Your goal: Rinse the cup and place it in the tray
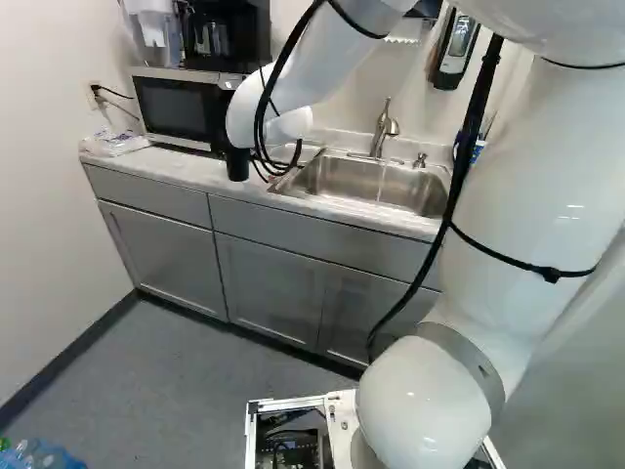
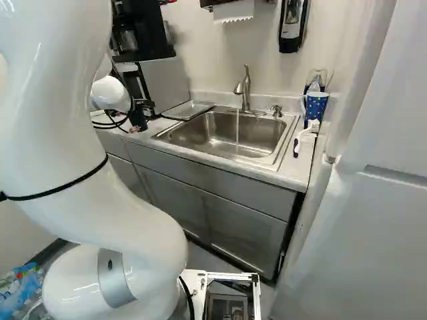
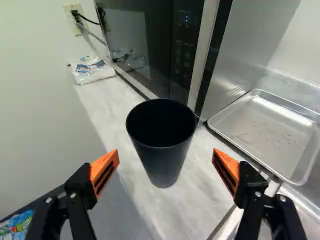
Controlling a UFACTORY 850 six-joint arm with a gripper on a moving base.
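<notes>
Currently gripping nothing with end effector (image 3: 166,156) spread wide; could tip cup (image 3: 164,162) off counter (image 3: 187,210) by closing off-centre.

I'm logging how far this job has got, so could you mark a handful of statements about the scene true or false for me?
1. The gripper stands open around empty air, touching no cup. True.
2. The black cup is already in the metal tray. False: it stands upright on the counter, in front of the microwave.
3. Water is running from the faucet. True.
4. The blue mug stands inside the sink. False: the blue mug is beside the sink.
5. The metal tray lies between the microwave and the sink. True.
</notes>
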